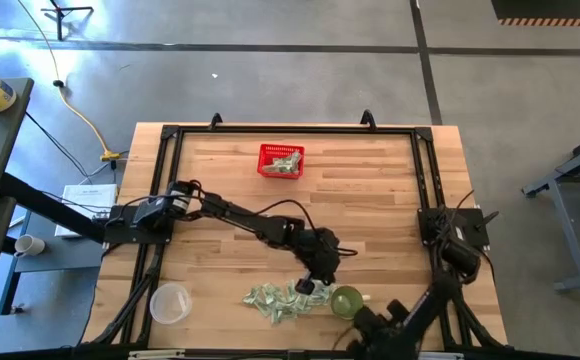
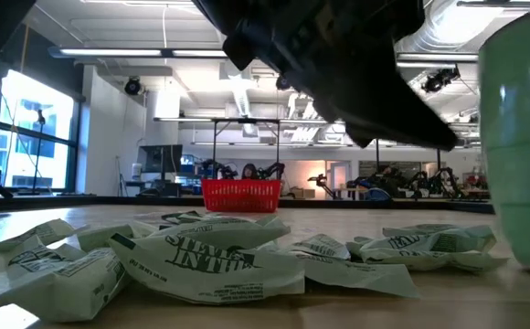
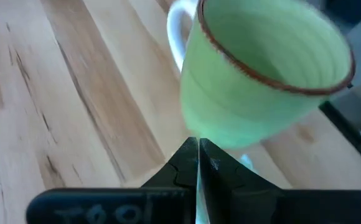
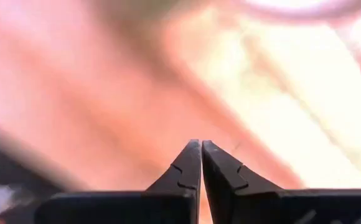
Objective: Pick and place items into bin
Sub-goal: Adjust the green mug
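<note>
Your left hand [image 1: 316, 283] is over the heap of small crumpled pale green-and-white paper pieces [image 1: 282, 298], at its edge nearest the round green ceramic cup [image 1: 347, 301], and this heap lies near the front of the wooden table [image 1: 370, 200]. In the left wrist view the two dark fingers [image 3: 187, 165] are almost pressed together, with a thin pale sliver between them; it looks like one of the paper pieces is showing through the gap, but I cannot say it for sure. So I judge that you are in the picking step, just before the grasp. The small rectangular bright red mesh basket [image 1: 281, 160] stands well apart, near the far edge of the table, and some pieces are already inside. The next move, I think, calls for opening the fingers and lowering to a piece, then a lift straight up, clear of the green cup just beside, then a long carry across the table to the basket and a release above it. Your right hand [image 4: 200, 152] moves at the front right, fingers pressed together and holding nothing. A clear plastic cup [image 1: 170, 303] stands at the front left. In the low view one piece [image 2: 212, 262] carries dark printed letters, right way up; I cannot read them with certainty.
</note>
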Robot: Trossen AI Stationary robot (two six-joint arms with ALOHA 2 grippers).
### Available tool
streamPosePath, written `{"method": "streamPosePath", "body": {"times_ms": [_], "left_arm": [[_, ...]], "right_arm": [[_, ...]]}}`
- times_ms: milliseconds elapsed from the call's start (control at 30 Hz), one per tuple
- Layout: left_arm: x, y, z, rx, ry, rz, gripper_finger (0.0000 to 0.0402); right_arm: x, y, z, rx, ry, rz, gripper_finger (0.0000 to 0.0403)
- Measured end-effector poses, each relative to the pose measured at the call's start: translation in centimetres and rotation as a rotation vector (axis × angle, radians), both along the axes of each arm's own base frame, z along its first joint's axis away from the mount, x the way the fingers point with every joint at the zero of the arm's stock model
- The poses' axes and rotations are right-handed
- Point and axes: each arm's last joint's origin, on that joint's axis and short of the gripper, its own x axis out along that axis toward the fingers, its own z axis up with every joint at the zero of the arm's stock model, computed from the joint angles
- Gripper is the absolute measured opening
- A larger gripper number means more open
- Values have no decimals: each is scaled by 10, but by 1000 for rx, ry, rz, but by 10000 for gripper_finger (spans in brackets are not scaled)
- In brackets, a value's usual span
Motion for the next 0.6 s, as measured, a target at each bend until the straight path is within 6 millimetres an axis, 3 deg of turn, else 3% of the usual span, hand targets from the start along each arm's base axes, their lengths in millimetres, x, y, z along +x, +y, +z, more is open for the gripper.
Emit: {"method": "streamPosePath", "body": {"times_ms": [100,233,600], "left_arm": [[-2,7,-2,-20,48,-14,53],[-4,8,-2,-24,78,-24,53],[-8,8,-3,10,99,-45,53]], "right_arm": [[-1,17,10,63,-99,57,8],[12,29,13,141,-262,123,12],[44,-1,5,-16,-336,186,12]]}}
